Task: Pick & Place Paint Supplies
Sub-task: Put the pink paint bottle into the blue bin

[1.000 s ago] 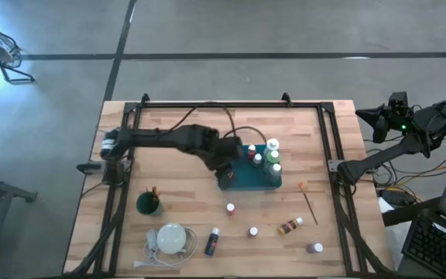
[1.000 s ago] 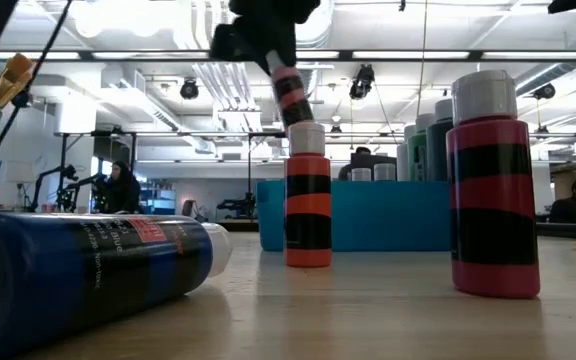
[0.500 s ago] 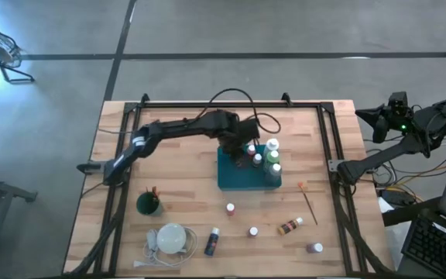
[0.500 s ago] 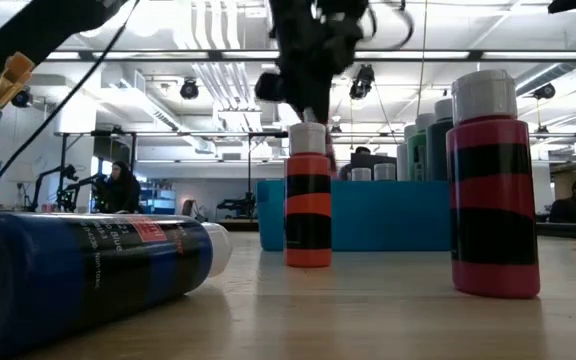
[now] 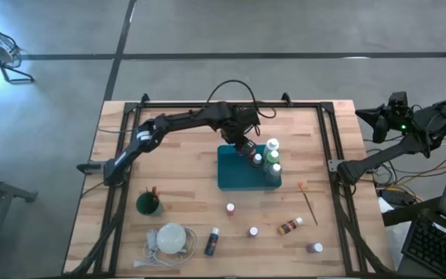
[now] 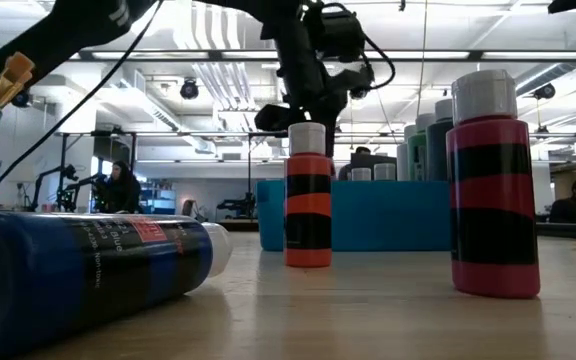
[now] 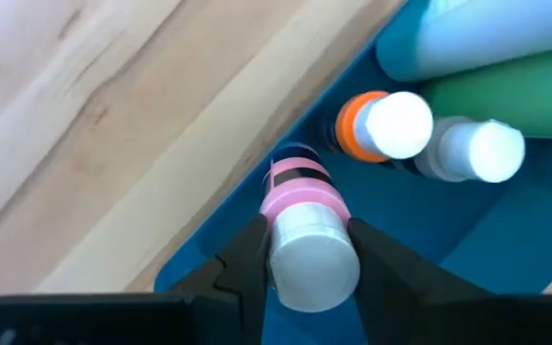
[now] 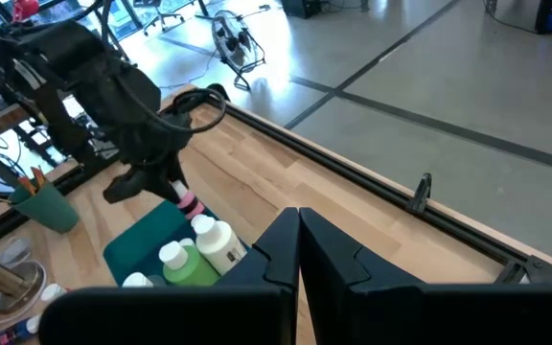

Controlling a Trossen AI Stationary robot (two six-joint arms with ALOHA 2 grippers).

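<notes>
My left gripper [image 5: 245,147] hangs over the far part of the teal tray [image 5: 231,174], shut on a pink, black-striped paint bottle [image 7: 300,187] with a white cap. Beside the bottle, several more bottles [image 5: 272,147] stand upright in the tray, among them an orange one [image 7: 362,129]. Loose bottles [image 5: 230,208] and a thin brush [image 5: 310,201] lie on the wood nearer the front. In the low view the left gripper [image 6: 306,105] shows behind a red-orange bottle [image 6: 308,200]. My right gripper [image 8: 298,240] waits shut, off the table's right edge. My left gripper pinches the pink bottle's white cap [image 7: 305,240] between its two fingers [image 7: 247,259], one on each side. The fingers come from above, pointing steeply down. The bottle hangs below them, slightly tilted, inside the tray's outline; whether its bottom touches the tray I cannot tell.
A green cup with brushes [image 5: 149,203] and a white round disc with a cord [image 5: 171,239] sit at the front left. A blue bottle [image 5: 212,242] lies on its side near the front edge. Bare wood lies left of the tray and along the far edge.
My left gripper has swung from the tray's left side toward the table's far right and sunk over the tray's far part, carrying the pink bottle with it. The bottle has come lower, close beside the standing bottles.
</notes>
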